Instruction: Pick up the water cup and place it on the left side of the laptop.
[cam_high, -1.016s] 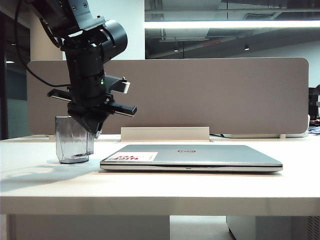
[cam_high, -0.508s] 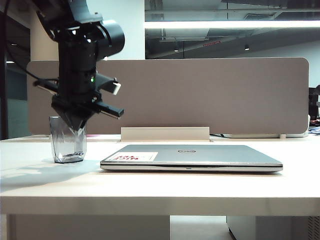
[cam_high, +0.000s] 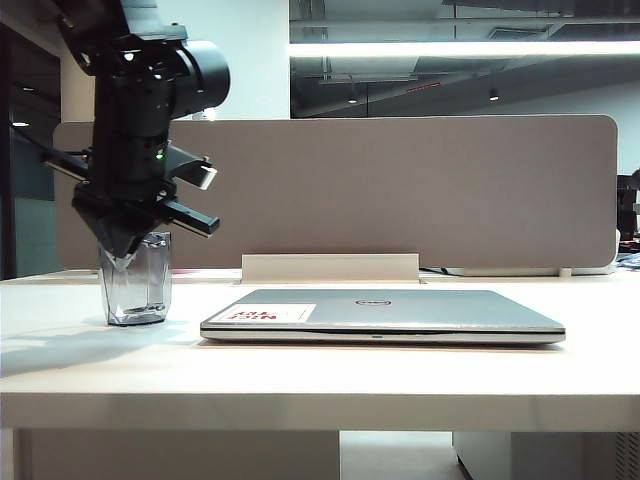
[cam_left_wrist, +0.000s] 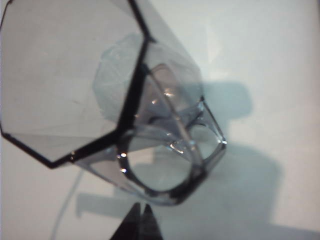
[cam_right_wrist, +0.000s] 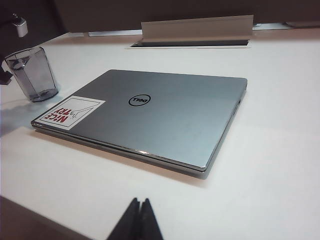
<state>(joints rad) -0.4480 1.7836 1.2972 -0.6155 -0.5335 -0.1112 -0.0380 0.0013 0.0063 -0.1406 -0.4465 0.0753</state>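
The water cup (cam_high: 138, 292), clear and grey-tinted, stands upright on the table just left of the laptop (cam_high: 400, 310), a small gap apart. My left gripper (cam_high: 122, 262) points down at the cup's top and overlaps its upper part. In the left wrist view the cup (cam_left_wrist: 100, 75) fills the picture from above. There the left gripper (cam_left_wrist: 142, 206) is shut, with its tips just outside the cup's edge and nothing between them. The right gripper (cam_right_wrist: 140, 201) is shut and empty, low over the table in front of the laptop (cam_right_wrist: 160, 115). Beyond the laptop's sticker corner stands the cup (cam_right_wrist: 32, 75).
A grey partition panel (cam_high: 400, 190) runs along the back of the white table (cam_high: 300, 380). A white raised flap (cam_high: 330, 268) sits behind the laptop. The laptop lid carries a white sticker with red letters (cam_right_wrist: 70, 112).
My left arm has swung to the left, from the cup's laptop side to over its top. The cup shifted a little left early on and has stood still since.
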